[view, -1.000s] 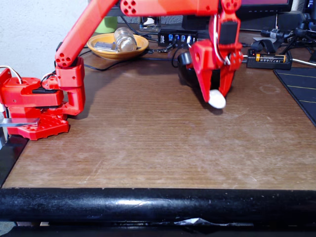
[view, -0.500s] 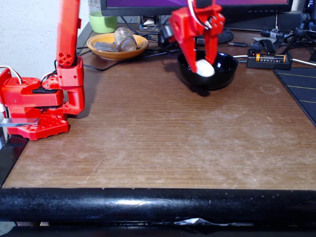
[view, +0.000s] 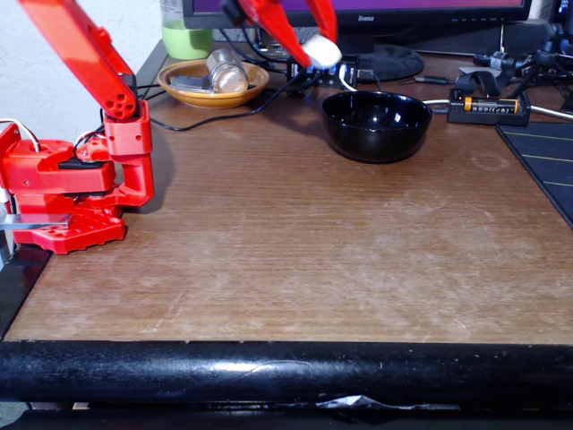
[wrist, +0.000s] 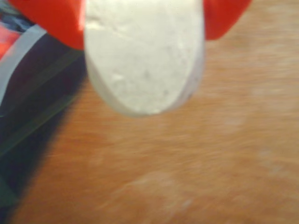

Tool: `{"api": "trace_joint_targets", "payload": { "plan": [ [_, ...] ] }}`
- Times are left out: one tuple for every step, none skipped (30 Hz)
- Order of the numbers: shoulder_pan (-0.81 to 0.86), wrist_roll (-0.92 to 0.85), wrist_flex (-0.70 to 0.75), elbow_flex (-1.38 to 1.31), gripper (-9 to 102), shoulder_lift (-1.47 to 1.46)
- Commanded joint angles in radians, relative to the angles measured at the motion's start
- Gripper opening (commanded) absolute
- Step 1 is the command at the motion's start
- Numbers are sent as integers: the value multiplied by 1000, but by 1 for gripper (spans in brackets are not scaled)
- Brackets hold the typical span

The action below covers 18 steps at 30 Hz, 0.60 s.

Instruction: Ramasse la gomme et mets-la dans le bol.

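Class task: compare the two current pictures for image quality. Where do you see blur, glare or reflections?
Fixed view: mostly sharp; the glossy bol carries bright reflections, and the gomme in the gripper looks washed out. Wrist view: the gomme is fairly clear up close, while the wooden table behind is smeared and soft.

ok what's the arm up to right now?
The red two-finger gripper is clamped on the small white pebble-like eraser and holds it high, near the top of the fixed view. The wrist view shows the eraser pinched between the red fingers. The glossy black round bowl sits empty on the brown wooden table, below and to the right of the eraser in the fixed view. The eraser is not in the bowl yet.
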Motion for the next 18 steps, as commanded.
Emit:
{"api": "trace_joint_targets", "payload": {
  "plan": [
    [-130,-6,-32,29,-6,173],
    [-167,0,-31,28,-6,176],
    [-206,5,-26,25,-6,175],
    [-241,14,-23,15,-6,167],
    [-282,20,-17,2,-6,156],
    [-321,25,-14,-11,-6,144],
    [-354,35,-9,-28,-6,126],
    [-387,43,-6,-41,-6,109],
    [-416,48,-11,-49,-6,98],
    [-437,48,-29,-51,-6,89],
    [-443,54,-58,-49,-6,81],
    [-443,60,-92,-44,-6,71],
    [-443,60,-117,-44,-6,52],
    [-440,60,-138,-49,-6,34],
    [-437,67,-152,-58,-6,12],
    [-437,69,-153,-72,-6,-15],
    [-437,80,-149,-89,-6,-44],
    [-437,89,-147,-101,-6,-67]
  ]
}}
